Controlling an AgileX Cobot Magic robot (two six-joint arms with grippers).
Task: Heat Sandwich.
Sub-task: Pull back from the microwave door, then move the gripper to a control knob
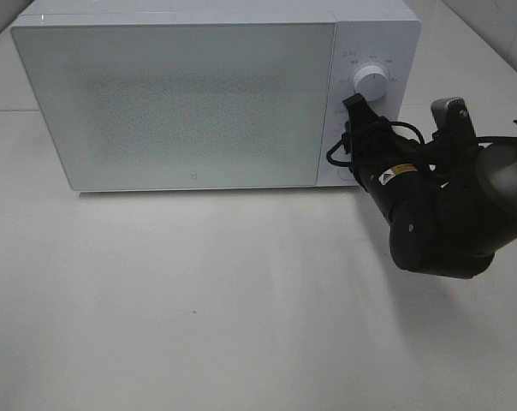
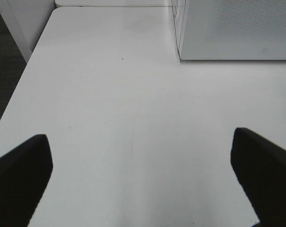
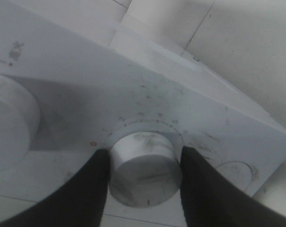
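**Status of the heating procedure**

1. The microwave [image 1: 181, 103] is positioned in the upper half of the exterior high view, on the white table [image 1: 199, 308]. Its door [image 1: 173, 34] is fully closed.

2. The sandwich is not seen in any view. No food is found on the visible parts of the table, and nothing can be made out through the frosted door panel. It is therefore judged, not confirmed, that the sandwich is already loaded inside.

3. The right arm [image 1: 438, 214] is extended to the control panel [image 1: 387, 51] at the upper right of the exterior high view. The upper knob [image 1: 370, 83] is left free, just above the arm.

4. The right gripper [image 3: 144, 153] is closed around the lower knob [image 3: 145, 172]. In the right wrist view one dark finger is pressed against each side of the knob. The setting of the knob cannot be read from the pictures.

5. The left gripper [image 2: 140, 142] is held wide apart over bare table, near the left corner of the microwave, and nothing is carried in it.

**Remaining work (judged)**

Loading and door closing are taken as complete. The dial is yet to be turned to start heating. Afterwards the door is to be opened and the sandwich retrieved, if that is required.
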